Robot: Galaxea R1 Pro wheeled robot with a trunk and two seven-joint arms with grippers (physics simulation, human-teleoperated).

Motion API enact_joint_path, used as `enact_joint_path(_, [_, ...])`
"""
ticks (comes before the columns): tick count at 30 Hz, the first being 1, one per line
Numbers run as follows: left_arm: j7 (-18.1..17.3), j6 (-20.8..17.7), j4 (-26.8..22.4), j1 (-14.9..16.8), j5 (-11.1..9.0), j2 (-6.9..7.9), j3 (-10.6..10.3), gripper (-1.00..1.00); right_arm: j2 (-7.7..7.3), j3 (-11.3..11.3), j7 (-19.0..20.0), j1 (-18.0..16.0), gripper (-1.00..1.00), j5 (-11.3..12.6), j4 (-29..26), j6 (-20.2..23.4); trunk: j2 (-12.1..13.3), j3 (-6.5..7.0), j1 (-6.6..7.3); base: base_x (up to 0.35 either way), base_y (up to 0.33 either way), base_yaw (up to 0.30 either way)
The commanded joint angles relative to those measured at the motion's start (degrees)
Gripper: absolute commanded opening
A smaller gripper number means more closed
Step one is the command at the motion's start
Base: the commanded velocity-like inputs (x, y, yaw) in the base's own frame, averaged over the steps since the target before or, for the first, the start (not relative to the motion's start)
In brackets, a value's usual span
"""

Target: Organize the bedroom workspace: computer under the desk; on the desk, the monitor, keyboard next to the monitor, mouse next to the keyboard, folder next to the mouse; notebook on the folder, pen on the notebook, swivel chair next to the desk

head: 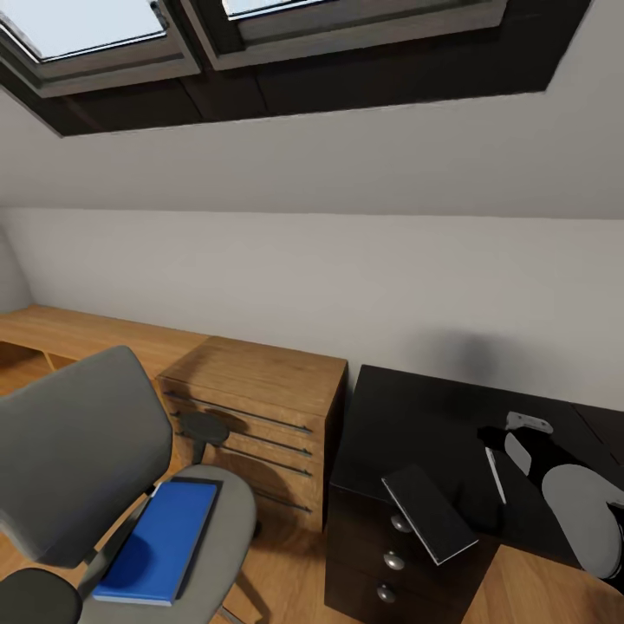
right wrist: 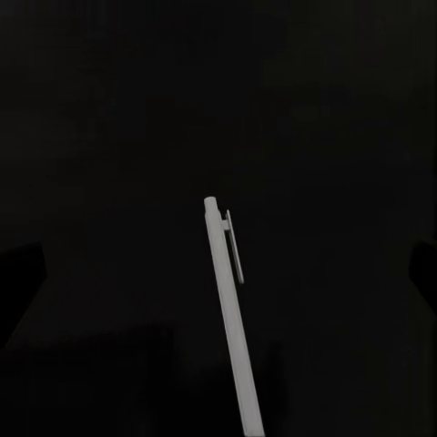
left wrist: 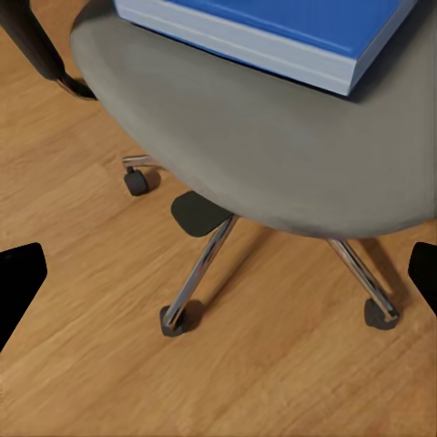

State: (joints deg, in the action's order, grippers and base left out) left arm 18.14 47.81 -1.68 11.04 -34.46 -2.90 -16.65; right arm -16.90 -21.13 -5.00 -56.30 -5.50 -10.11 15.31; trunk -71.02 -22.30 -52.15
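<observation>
A blue folder (head: 160, 542) lies flat on the seat of the grey swivel chair (head: 78, 459) at the lower left. On the black desk (head: 416, 425) to the right, a dark notebook (head: 429, 511) hangs partly over the front edge. A white pen (head: 496, 475) lies just beyond it. My right arm (head: 581, 511) reaches over the desk. In the right wrist view my right gripper (right wrist: 218, 282) hovers open above the pen (right wrist: 232, 319), not touching it. My left gripper (left wrist: 218, 282) is open in front of the chair seat (left wrist: 255, 137), below the folder (left wrist: 273, 27), holding nothing.
A wooden drawer cabinet (head: 251, 407) stands between the chair and the black desk, whose own drawers (head: 394, 559) face me. A low wooden bench (head: 78, 334) runs along the white wall at left. The chair's castor legs (left wrist: 196, 282) spread over the wood floor.
</observation>
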Motion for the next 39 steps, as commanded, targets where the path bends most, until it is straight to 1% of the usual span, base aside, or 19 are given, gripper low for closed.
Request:
enact_joint_path(1, [0.4,0.1,0.0,0.0,-0.2,-0.01,-0.5,1.0,0.03,-0.4,0.0,0.0,1.0,-0.6,-0.1,0.3,0.4,0.12,0.23,0.0,0.0,0.0])
enact_joint_path(39, [0.3,-0.2,0.0,0.0,-0.3,0.02,-0.4,1.0,0.37,-0.4,0.0,0.0,1.0,-0.6,0.1,0.3,15.6,6.95,8.57,0.0,0.0,0.0])
